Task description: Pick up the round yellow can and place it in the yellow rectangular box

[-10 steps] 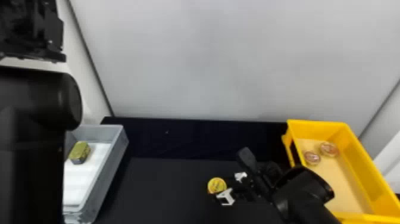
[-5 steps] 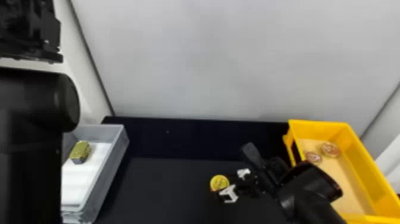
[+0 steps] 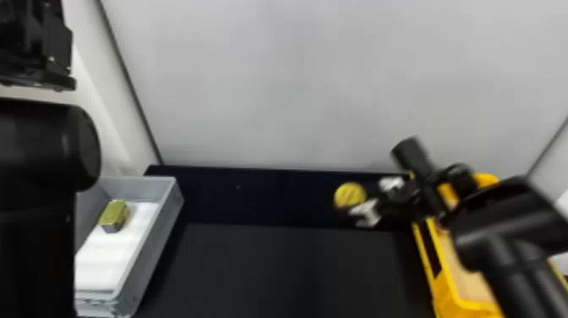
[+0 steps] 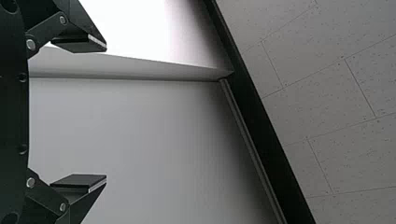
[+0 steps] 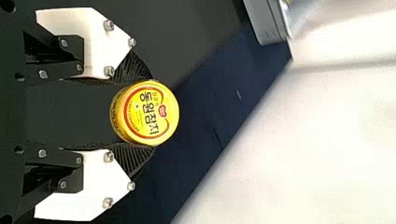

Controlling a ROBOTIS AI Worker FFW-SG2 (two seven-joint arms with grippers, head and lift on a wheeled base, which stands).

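Observation:
My right gripper (image 3: 359, 205) is in the head view at right of centre, shut on the round yellow can (image 3: 350, 195), which is off the table, left of the yellow rectangular box (image 3: 448, 287). In the right wrist view the can (image 5: 148, 113) is pinched between both ridged pads of the right gripper (image 5: 144, 113). The right arm covers part of the box. My left arm is parked at the head view's left edge, its gripper (image 3: 36, 50) raised; in the left wrist view the left gripper (image 4: 105, 113) stands open, holding nothing.
A grey box (image 3: 148, 249) with a white bottom stands on the left, a gold rectangular can (image 3: 114, 215) inside it. The black table (image 3: 287, 270) lies between the two boxes, and a pale wall (image 3: 296, 84) rises behind it.
The right gripper has moved up and away from the robot, carrying the yellow can along from the middle of the table. The right arm now covers more of the yellow box.

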